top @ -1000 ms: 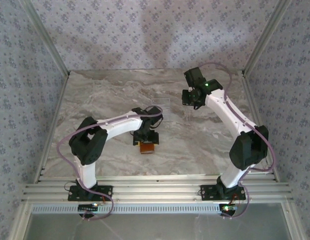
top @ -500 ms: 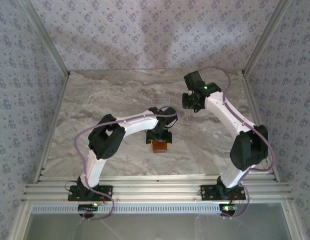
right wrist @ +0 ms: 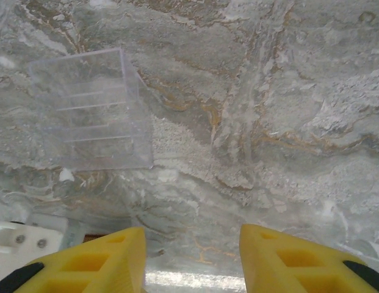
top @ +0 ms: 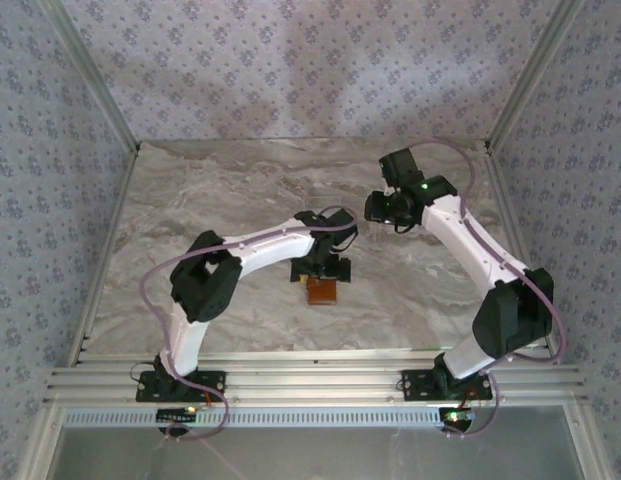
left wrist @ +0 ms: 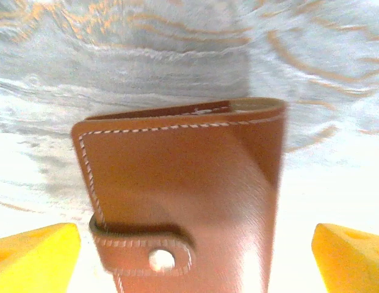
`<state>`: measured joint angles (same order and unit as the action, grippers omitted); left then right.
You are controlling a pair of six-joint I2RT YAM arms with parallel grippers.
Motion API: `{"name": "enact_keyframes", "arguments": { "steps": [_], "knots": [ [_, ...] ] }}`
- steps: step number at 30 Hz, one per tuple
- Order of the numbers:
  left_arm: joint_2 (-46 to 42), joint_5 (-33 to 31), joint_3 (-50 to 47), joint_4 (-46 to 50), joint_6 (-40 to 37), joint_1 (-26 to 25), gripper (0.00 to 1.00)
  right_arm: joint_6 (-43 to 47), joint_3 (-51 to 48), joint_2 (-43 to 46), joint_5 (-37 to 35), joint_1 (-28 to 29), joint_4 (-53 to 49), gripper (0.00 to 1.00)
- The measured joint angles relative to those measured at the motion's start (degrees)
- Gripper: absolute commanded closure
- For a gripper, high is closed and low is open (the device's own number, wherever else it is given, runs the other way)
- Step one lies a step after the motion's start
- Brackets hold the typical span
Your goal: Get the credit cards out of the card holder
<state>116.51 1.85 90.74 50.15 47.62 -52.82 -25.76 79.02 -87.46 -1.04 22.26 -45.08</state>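
Two grippers over the marble desk (top: 190, 200). Lower centre of your top view: left gripper (top: 321, 272), jaws spread wide, straddling the folded tan card holder (top: 321, 291) on the desk, snap tab fastened, no grip on it. Further up, right of centre: right gripper (top: 382, 208), jaws parted, holding nothing. Upper left of its wrist view: pale see-through tiered rack on the desk.

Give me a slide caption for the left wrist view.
Closed brown card holder, snap tab fastened, on the marble table, flanked by the wide-open left pincer.
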Motion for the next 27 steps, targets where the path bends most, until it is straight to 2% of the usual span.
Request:
{"name": "enact_keyframes", "arguments": {
  "steps": [4,9,14,21,22,23,24,27],
  "knots": [
    [-7.8,0.0,-3.7,-2.6,-2.1,1.0,0.02,-1.5,-4.0,3.1,3.8,-1.2,2.4,0.50],
    [-16.9,0.6,-11.6,-7.5,-6.6,4.8,0.03,-3.4,-10.4,5.7,9.8,-2.1,7.2,0.49],
    [-23.4,2.0,-19.0,-12.8,-16.9,7.8,0.08,-4.9,-18.0,5.7,17.4,-0.4,12.9,0.49],
    [-24.2,1.3,-18.8,-15.6,-33.4,7.9,0.13,-6.4,-25.0,2.9,25.5,3.7,20.1,0.48],
    [-24.2,1.1,-18.6,-15.6,-34.7,8.1,0.20,-6.7,-25.7,2.2,26.4,4.0,21.2,0.49],
    [-24.2,1.0,-18.4,-15.7,-35.7,8.6,0.36,-6.9,-26.5,1.4,27.2,4.3,22.4,0.49],
    [-24.2,1.3,-18.1,-15.6,-36.0,9.3,0.42,-7.1,-27.2,0.7,27.9,4.5,23.3,0.49],
    [-23.1,4.3,-16.2,-15.0,-37.1,13.2,0.42,-8.2,-28.9,-1.6,29.8,4.9,25.9,0.49]
  ]
}}
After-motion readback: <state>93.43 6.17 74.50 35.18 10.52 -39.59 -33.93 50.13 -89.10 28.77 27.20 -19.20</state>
